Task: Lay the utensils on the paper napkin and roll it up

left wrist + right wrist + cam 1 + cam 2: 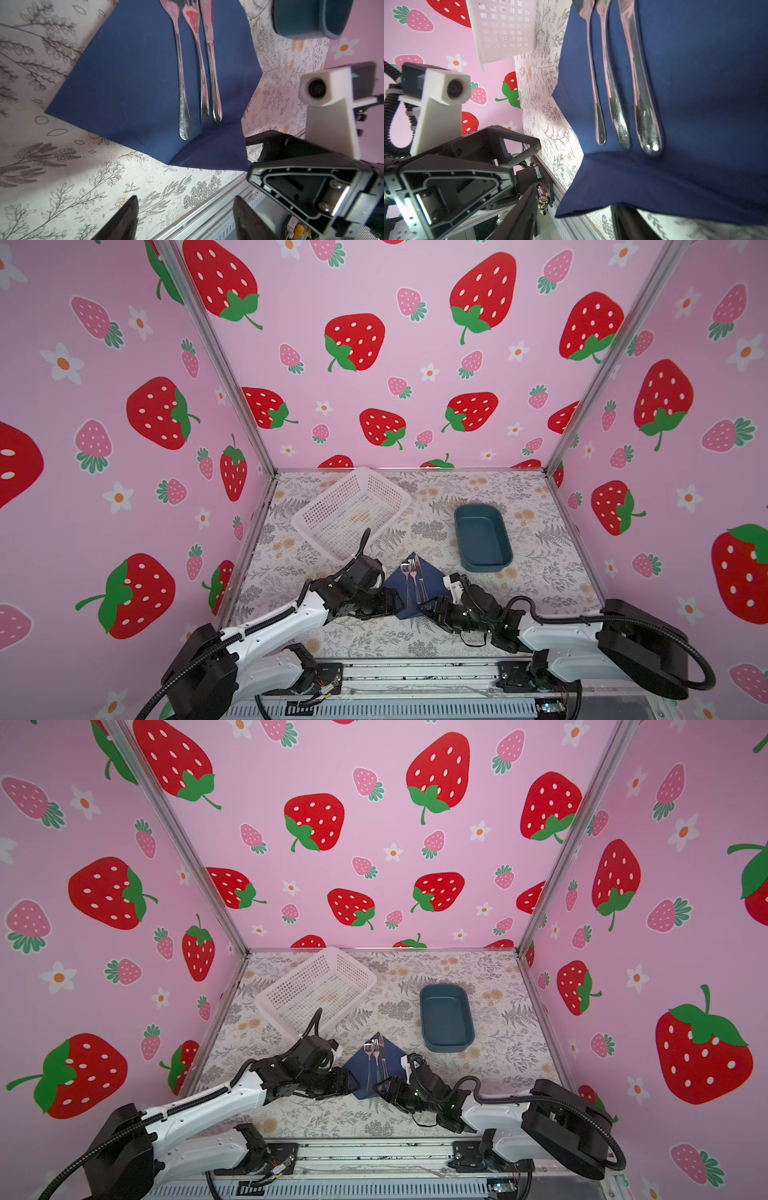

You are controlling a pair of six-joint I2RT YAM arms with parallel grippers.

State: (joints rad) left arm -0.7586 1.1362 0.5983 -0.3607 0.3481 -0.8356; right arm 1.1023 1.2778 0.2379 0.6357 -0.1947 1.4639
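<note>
One white lattice basket (pixel 351 510) far back on the left of the floral surface (pixel 548 572), set askew, well apart from everything else. Nearer the front, left end effector (pixel 398 605) low beside the front-left edge of the paper napkin (pixel 434 578), jaws spread wide; from the left wrist, both fingers (pixel 124 216) apart over bare floral print, short of the napkin's edge. Next, the dark navy paper napkin itself, laid cornerwise like a diamond near the front middle of the surface in both top views, flat except at the front corner, turned up into a raised flap (pixel 207 153) just past the handle ends. On the napkin, three silver utensils (pixel 412 578) side by side, close and nearly parallel, heads toward the back, handles toward the front: spoon (pixel 180 83) on the left, fork (pixel 200 72) in the middle, knife (pixel 212 72) on the right, fork and knife handles almost touching. Just right of the handle ends, right end effector (pixel 422 608) low at the napkin's front corner, jaws standing apart, not clamped on anything; corner of the flap lying between its two fingers (pixel 311 187) in the left wrist view, contact with either finger impossible to tell. Same flap spread across the gap in the right wrist view, one finger (pixel 527 207) clear of the paper. Farther right and farther back, teal rounded tray (pixel 482 539), upright on the surface, apart from the napkin.
</note>
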